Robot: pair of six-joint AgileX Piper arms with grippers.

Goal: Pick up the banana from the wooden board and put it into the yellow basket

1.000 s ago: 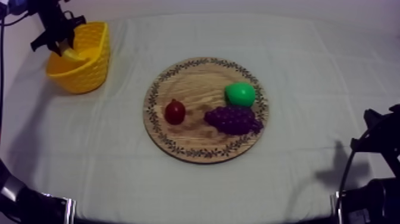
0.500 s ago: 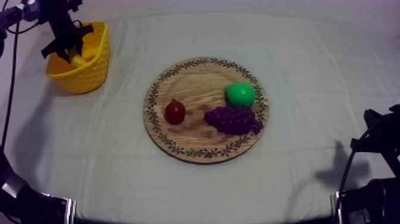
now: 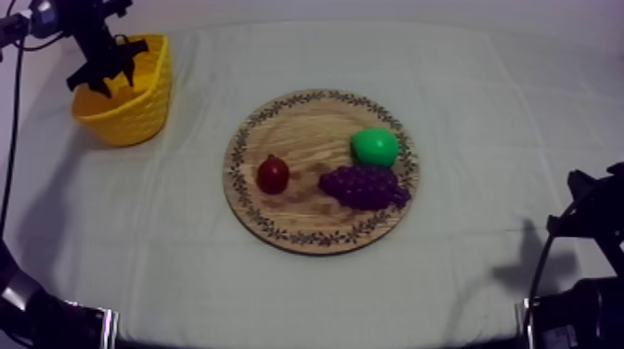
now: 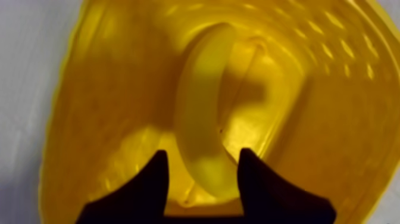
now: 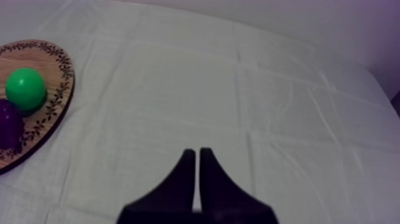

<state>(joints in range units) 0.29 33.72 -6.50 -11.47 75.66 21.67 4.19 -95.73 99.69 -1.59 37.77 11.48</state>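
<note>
Table [image 3: 483, 111] under a grey-white cloth, round wooden board [image 3: 306, 121] with a patterned rim at centre, yellow basket [image 3: 130, 121] at the far left corner, well apart from the board. On the board: purple grapes [image 3: 364, 186] at the right side, green pear [image 3: 374, 146] just behind and touching them, small red fruit [image 3: 272, 174] apart at the left. Banana [image 4: 199, 113] is off the board and inside the basket: left wrist view shows it lying on the basket floor, a pale yellow curved crescent, smooth and plain, lighter than the deep orange-yellow walls around it, with one end toward the far wall and the other end near the fingers. Left gripper [image 3: 110, 79] hangs over the basket's opening with its black fingers [image 4: 156, 179] spread wide; the banana's near end shows in the gap, lower down in the basket, and the fingers grip nothing. Cannot tell from that view whether a fingertip brushes the banana. Right gripper [image 5: 197, 152] sits low at the right side over bare cloth, well clear of the board, fingers pressed together in a narrow wedge, nothing held.
</note>
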